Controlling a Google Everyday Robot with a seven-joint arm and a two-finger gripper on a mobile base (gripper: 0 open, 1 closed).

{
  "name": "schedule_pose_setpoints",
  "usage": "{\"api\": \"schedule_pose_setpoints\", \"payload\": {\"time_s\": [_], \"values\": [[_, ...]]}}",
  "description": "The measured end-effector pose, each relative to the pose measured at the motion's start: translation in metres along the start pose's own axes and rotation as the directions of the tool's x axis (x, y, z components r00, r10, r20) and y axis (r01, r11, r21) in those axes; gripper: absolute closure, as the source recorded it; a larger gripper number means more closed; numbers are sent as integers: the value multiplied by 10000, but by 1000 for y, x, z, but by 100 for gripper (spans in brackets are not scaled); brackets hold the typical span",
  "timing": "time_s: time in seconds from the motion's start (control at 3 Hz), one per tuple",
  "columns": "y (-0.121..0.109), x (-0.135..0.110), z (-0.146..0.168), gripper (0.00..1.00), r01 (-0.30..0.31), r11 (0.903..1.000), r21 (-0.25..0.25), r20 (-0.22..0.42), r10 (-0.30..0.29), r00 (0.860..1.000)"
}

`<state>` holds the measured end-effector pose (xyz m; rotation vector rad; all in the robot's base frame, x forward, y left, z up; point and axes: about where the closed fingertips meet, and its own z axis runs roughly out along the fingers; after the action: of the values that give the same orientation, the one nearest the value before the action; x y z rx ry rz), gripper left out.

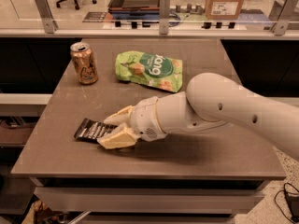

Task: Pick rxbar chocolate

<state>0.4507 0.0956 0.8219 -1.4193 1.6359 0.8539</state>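
The rxbar chocolate (89, 129) is a flat black wrapped bar with white lettering. It lies on the brown table (196, 162) near the front left. My gripper (106, 132) reaches in from the right, low on the table. Its two cream fingers (119, 138) are closed against the bar's right end, one on the far side and one on the near side. The bar's right end is hidden between them. The bar still rests on the table top.
A green snack bag (149, 70) lies at the back middle. A copper-coloured drink can (84, 63) stands upright at the back left. My white arm (233, 111) crosses the right half of the table. A glass-railed ledge (163, 31) runs behind the table.
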Motion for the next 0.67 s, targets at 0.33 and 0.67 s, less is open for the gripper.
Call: {"api": "schedule_pose_setpoints", "payload": {"time_s": [0.33, 0.67], "values": [[0, -4, -1, 100, 57, 10000, -2, -2, -57, 10000], [-2, -25, -14, 100, 346, 9994, 90, 269, -348, 9990]]}}
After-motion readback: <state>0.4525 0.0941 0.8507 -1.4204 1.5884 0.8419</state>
